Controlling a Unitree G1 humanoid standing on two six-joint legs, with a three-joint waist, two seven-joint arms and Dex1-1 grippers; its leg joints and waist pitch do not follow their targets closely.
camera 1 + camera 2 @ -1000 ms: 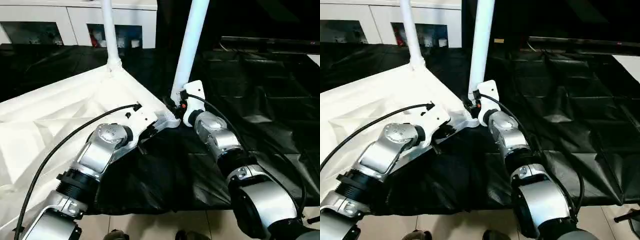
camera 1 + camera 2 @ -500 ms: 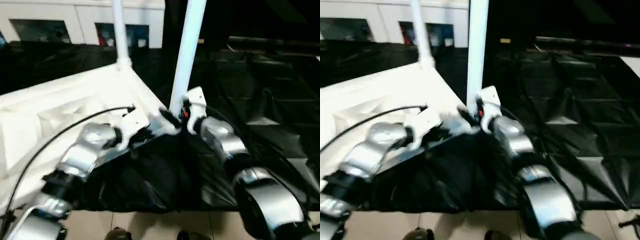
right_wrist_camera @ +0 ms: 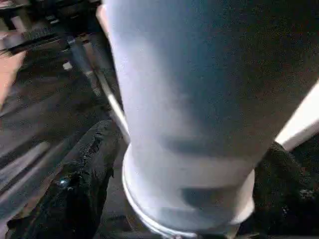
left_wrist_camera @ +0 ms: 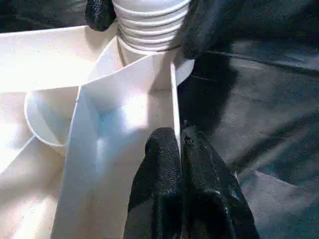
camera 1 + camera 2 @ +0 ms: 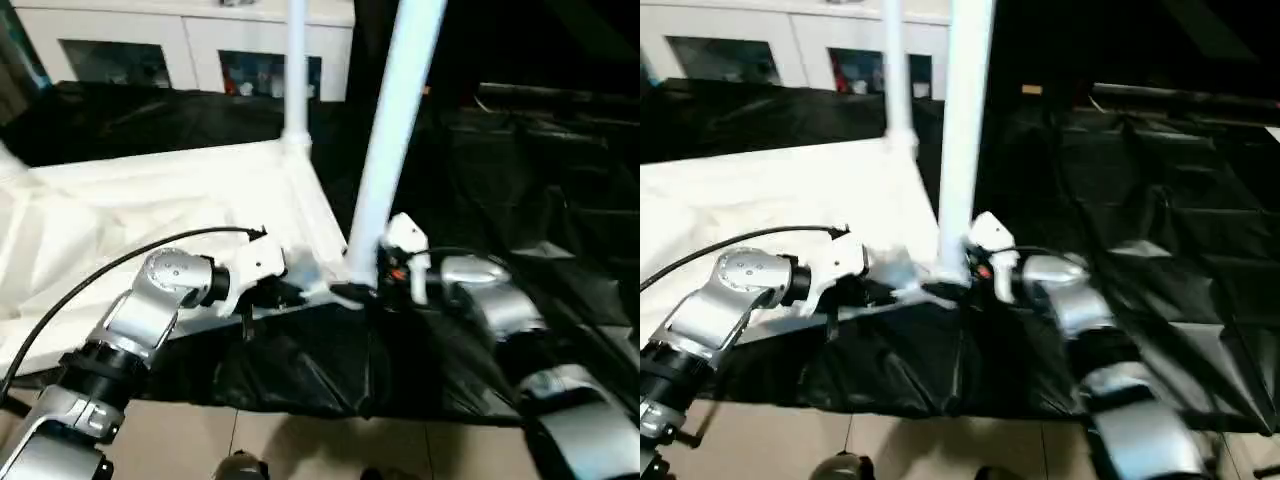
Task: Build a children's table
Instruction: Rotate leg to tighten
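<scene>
Nearest: left gripper (image 4: 180,149), fingers pressed together, pinching the thin rim wall at the near corner of the upturned children's table (image 5: 150,210), apparently to steady the top on the black-draped desk (image 5: 520,200) against twisting. Just right: right gripper (image 5: 372,283), fingers (image 3: 84,184) spread around the base of the near leg (image 5: 395,130), flanking rather than clamping, likely regripping for another turn. Farther: second leg (image 5: 296,70) upright in far corner. Beyond: white cabinet (image 5: 130,40).
</scene>
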